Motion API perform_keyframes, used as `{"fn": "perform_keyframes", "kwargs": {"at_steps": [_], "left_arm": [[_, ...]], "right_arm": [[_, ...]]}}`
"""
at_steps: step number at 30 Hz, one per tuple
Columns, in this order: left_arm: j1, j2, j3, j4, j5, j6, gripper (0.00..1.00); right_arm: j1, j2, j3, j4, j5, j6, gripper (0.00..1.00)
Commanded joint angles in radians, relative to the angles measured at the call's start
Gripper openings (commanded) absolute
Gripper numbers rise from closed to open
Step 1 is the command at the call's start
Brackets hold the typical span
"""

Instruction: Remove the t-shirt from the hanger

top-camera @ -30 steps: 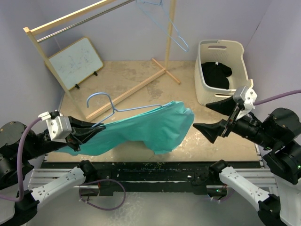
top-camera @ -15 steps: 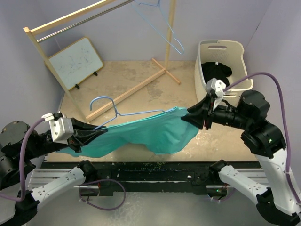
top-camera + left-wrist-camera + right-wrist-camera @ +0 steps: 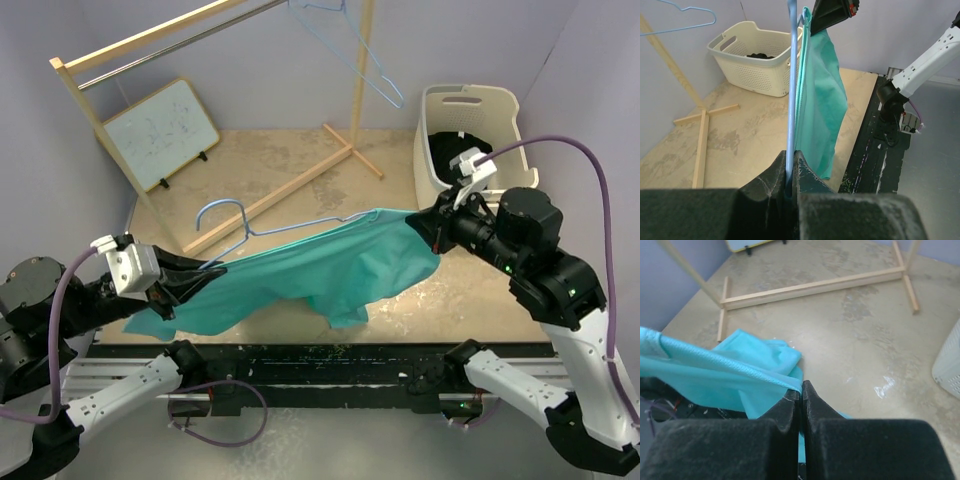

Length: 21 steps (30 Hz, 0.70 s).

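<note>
Left pincer (image 3: 791, 156) is clamped on one end of the blue hanger (image 3: 792, 75). Right pincer (image 3: 801, 390) is pinched together on a fold of the teal t-shirt (image 3: 320, 275) at the far end. That t-shirt hangs stretched between both arms, sagging above the table (image 3: 300, 170), draped along the hanger.
</note>
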Motion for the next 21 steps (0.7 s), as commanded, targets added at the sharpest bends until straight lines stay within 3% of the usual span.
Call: {"fn": "perform_keyframes", "kwargs": {"at_steps": [1, 14, 18, 21], "left_arm": [[-0.004, -0.043, 0.048, 0.068, -0.026, -0.003, 0.00], [-0.004, -0.073, 0.064, 0.055, -0.071, -0.008, 0.00], [-0.003, -0.049, 0.028, 0.064, -0.069, -0.017, 0.00], [-0.004, -0.008, -0.037, 0.092, -0.085, -0.020, 0.00]], "right_arm": [[-0.019, 0.038, 0.024, -0.079, 0.358, 0.044, 0.00], [-0.026, 0.092, -0.032, -0.102, 0.335, 0.050, 0.00], [-0.026, 0.051, -0.049, -0.022, 0.049, -0.019, 0.01], [-0.026, 0.008, -0.024, 0.019, -0.171, -0.077, 0.34]]}}
